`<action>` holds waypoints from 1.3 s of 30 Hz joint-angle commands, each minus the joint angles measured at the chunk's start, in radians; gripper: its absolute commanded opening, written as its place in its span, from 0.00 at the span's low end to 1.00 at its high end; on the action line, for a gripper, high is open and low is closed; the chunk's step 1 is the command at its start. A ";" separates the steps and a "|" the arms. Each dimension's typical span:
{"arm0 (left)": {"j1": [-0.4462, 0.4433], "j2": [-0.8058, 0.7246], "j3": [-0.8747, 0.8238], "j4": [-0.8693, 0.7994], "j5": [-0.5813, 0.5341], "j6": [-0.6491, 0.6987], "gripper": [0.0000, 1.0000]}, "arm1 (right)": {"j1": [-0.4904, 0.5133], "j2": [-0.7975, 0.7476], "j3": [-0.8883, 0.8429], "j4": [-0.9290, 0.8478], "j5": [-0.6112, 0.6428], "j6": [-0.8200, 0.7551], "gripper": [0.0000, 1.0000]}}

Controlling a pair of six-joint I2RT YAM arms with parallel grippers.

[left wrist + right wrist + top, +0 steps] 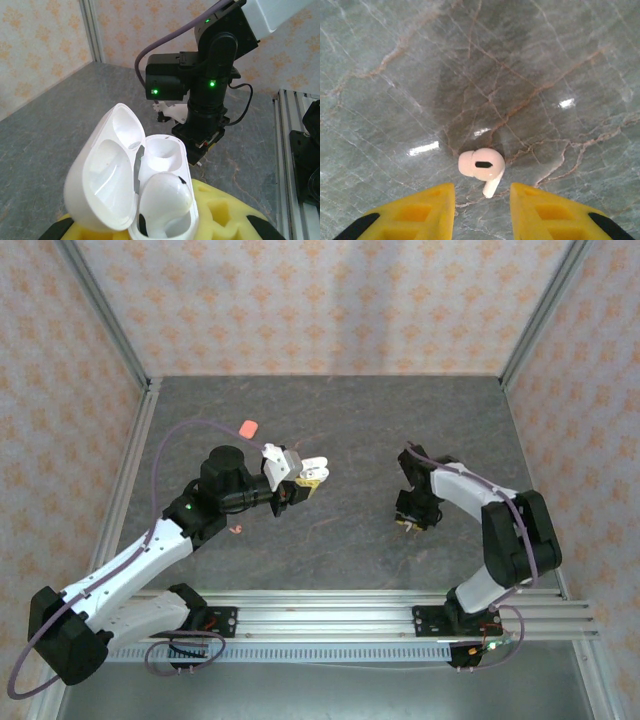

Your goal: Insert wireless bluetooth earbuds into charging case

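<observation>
My left gripper (pixel 302 483) is shut on a white charging case (pixel 314 469) and holds it above the table. In the left wrist view the case (pixel 150 200) stands open with its lid (pixel 102 170) swung left. One white earbud (pixel 165 196) sits in the near slot; the far slot (pixel 162 152) is empty. My right gripper (pixel 410 521) points down at the table, right of centre. Its yellow fingers (pixel 417 212) stand open around a gap (pixel 482 202). Another white earbud (pixel 482 166) lies loose on the table just ahead of the fingertips, stem toward them.
A small coral-pink object (pixel 249 427) lies on the table behind the left arm. A tiny pink piece (pixel 237 529), perhaps an earbud, lies near that arm's wrist. The grey marbled table (pixel 350 410) is fenced by metal rails and patterned walls.
</observation>
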 commanded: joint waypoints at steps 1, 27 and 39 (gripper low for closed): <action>0.000 -0.007 0.005 0.007 -0.005 0.019 0.00 | -0.005 0.026 0.033 -0.021 0.042 -0.044 0.37; 0.000 0.013 0.013 0.000 -0.004 0.025 0.00 | -0.005 0.060 0.040 0.017 0.034 -0.116 0.19; -0.001 0.024 0.012 0.026 0.007 0.004 0.00 | -0.005 -0.044 -0.015 0.059 -0.012 -0.106 0.16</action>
